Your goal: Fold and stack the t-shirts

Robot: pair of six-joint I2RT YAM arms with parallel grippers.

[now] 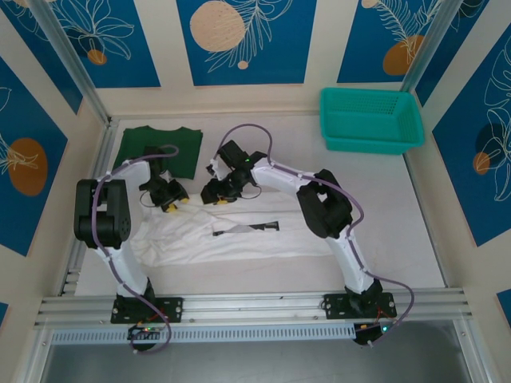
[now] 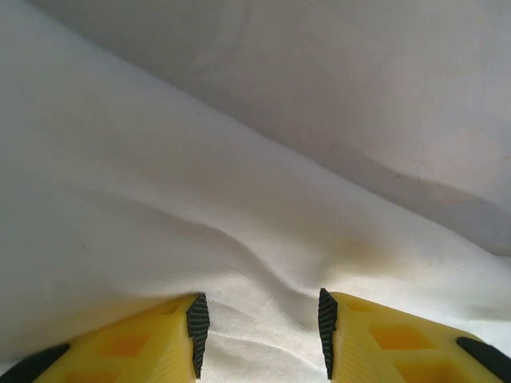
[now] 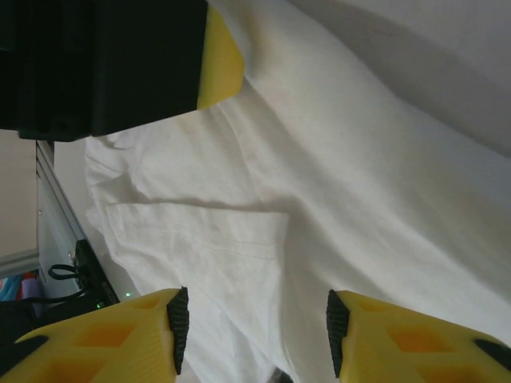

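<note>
White short-sleeved cloth t-shirt (image 1: 200,243), overhead: spread mid-table, left claw (image 1: 176,202) and right claw (image 1: 217,197) at its far edge; dark green cloth t-shirt (image 1: 184,152) lies behind.
Left claw (image 2: 258,331), left wrist: spread, white fabric bulging between the fingers.
Right claw (image 3: 254,335), right wrist: spread over the white fabric.

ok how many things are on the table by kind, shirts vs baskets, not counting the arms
t-shirts: 2 (white t-shirt, dark green t-shirt)
baskets: 1 (teal basket)
total: 3
</note>
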